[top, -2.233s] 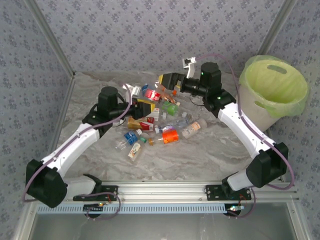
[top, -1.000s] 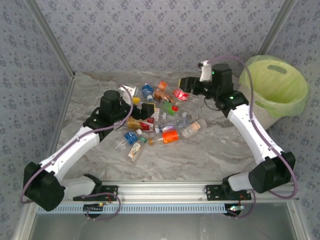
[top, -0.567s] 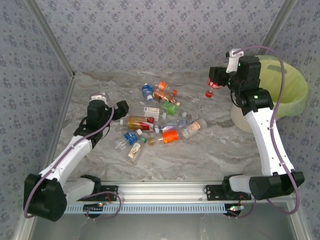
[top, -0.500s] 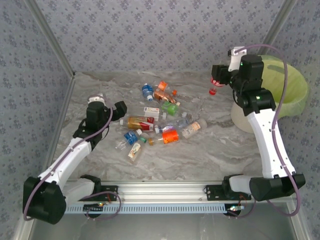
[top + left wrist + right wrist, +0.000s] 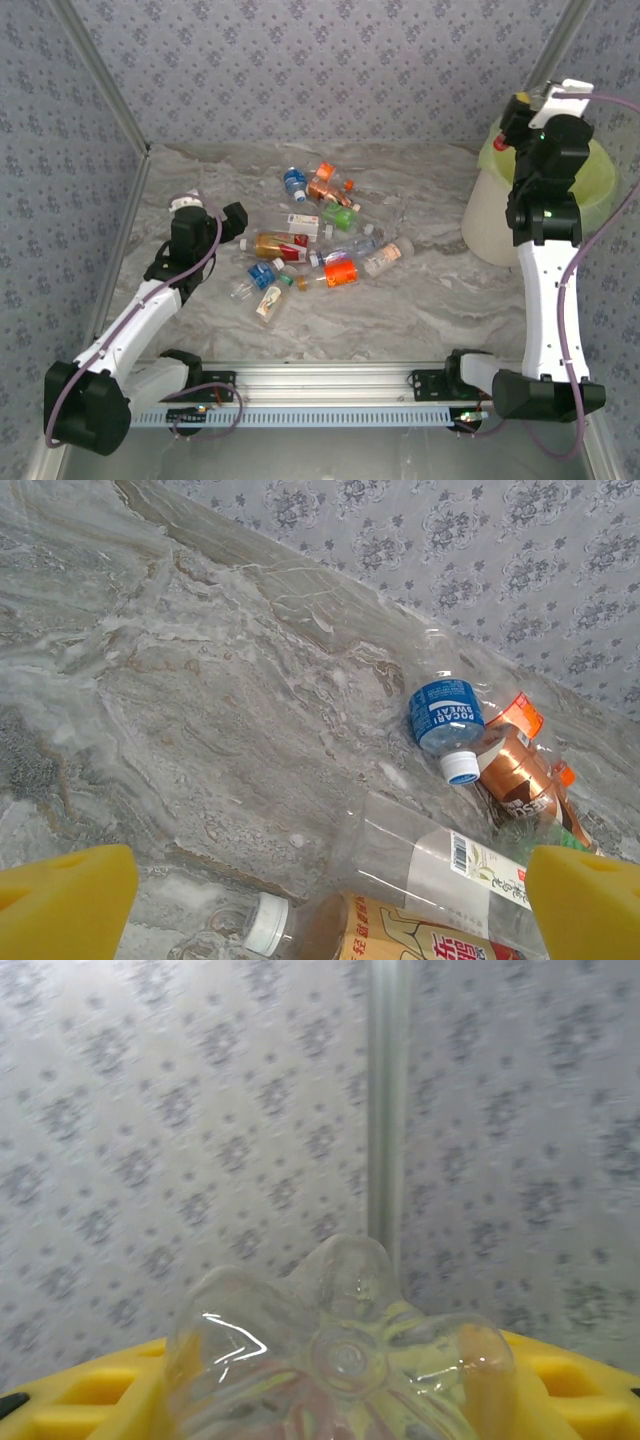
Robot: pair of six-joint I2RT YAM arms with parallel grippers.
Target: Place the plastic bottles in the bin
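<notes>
In the right wrist view, the right jaws grip a clear bottle (image 5: 340,1375).

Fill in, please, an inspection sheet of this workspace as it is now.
Surface: marbled table, bare around the pile.
Job's things: plastic bottles lie clustered mid-table; one clear bottle is in the right end effector; bin stands at the far right.
Clutter: nothing seen.
End effectors: left end effector open, low beside the pile; right one shut on the clear bottle, raised by the bin's rim.
Cables: purple cables loop along both arms.
Surroundings: patterned walls, metal corner post.
</notes>
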